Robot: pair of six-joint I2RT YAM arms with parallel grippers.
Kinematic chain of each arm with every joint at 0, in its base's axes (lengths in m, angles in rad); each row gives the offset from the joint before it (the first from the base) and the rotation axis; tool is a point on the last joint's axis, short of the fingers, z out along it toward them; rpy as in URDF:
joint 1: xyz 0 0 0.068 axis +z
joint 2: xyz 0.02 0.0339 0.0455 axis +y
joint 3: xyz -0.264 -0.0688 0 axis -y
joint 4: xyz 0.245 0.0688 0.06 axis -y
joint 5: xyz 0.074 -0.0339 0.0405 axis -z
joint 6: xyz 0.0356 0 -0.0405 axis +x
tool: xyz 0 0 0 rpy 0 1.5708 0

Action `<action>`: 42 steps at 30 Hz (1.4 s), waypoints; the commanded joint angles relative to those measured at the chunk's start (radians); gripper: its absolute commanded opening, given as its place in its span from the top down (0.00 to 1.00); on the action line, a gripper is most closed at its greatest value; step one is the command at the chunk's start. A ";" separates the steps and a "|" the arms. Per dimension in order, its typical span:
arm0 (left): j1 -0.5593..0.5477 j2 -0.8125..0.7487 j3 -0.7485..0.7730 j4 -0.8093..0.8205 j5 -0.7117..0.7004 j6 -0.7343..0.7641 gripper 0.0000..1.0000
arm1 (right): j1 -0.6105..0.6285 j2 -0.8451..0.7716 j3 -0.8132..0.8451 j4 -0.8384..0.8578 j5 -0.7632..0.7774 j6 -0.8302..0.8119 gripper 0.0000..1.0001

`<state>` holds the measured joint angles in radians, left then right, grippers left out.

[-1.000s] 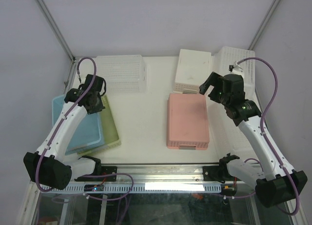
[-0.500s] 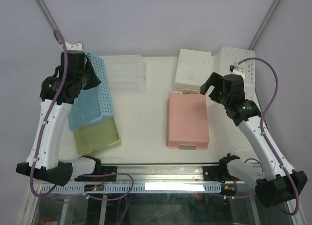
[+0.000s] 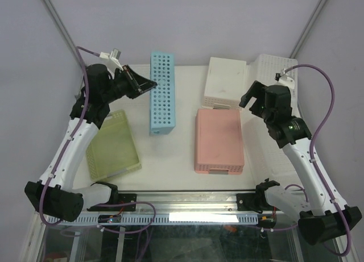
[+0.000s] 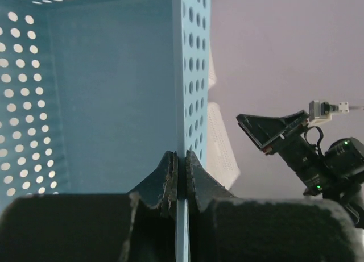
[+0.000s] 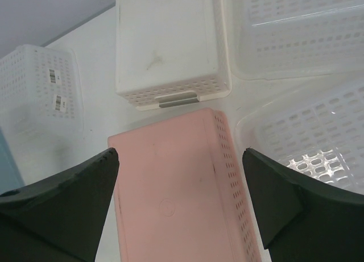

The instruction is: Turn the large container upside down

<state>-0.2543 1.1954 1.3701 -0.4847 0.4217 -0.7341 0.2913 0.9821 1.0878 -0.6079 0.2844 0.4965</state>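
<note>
The large blue perforated container (image 3: 161,94) is held up in the air, tipped on its side, over the back of the table, left of centre. My left gripper (image 3: 149,86) is shut on its rim. In the left wrist view the jaws pinch the thin blue wall (image 4: 190,74), with the gripper (image 4: 181,171) at the wall's near edge and the container's open inside to the left. My right gripper (image 3: 248,99) is open and empty, hovering above the far right corner of the pink container (image 3: 219,140). It shows wide open in the right wrist view (image 5: 181,154).
A green basket (image 3: 114,145) lies open side up at the left. The pink container (image 5: 182,199) and a white container (image 3: 226,83) lie bottom up. White baskets (image 3: 278,74) stand at the back right, another white basket (image 5: 42,91) at the back.
My left gripper lifted the blue container out of the green basket, carried it right and toward the back, and turned it onto its side. The right arm barely moved.
</note>
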 commanded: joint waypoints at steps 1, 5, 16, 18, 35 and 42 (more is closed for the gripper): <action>-0.005 -0.052 -0.222 0.582 0.248 -0.334 1.00 | -0.007 -0.045 0.069 -0.015 0.081 -0.038 0.06; -0.018 -0.050 -0.402 0.829 0.299 -0.505 1.00 | -0.007 -0.057 0.071 -0.021 0.096 -0.044 0.06; -0.033 -0.112 -0.754 1.144 0.366 -0.791 1.00 | -0.009 -0.009 0.103 -0.004 0.052 -0.031 0.06; -0.032 -0.095 -0.803 1.207 0.375 -0.833 1.00 | -0.009 -0.001 0.117 -0.011 0.049 -0.032 0.06; 0.031 -0.111 -0.971 1.130 0.406 -0.805 1.00 | -0.008 0.023 0.098 0.018 0.005 -0.010 0.06; 0.130 -0.170 -0.935 0.855 0.457 -0.626 0.96 | -0.008 0.012 0.089 0.011 0.010 -0.011 0.06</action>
<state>-0.1581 1.0863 0.4080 0.5156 0.8288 -1.4860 0.2863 1.0111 1.1568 -0.6479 0.2977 0.4774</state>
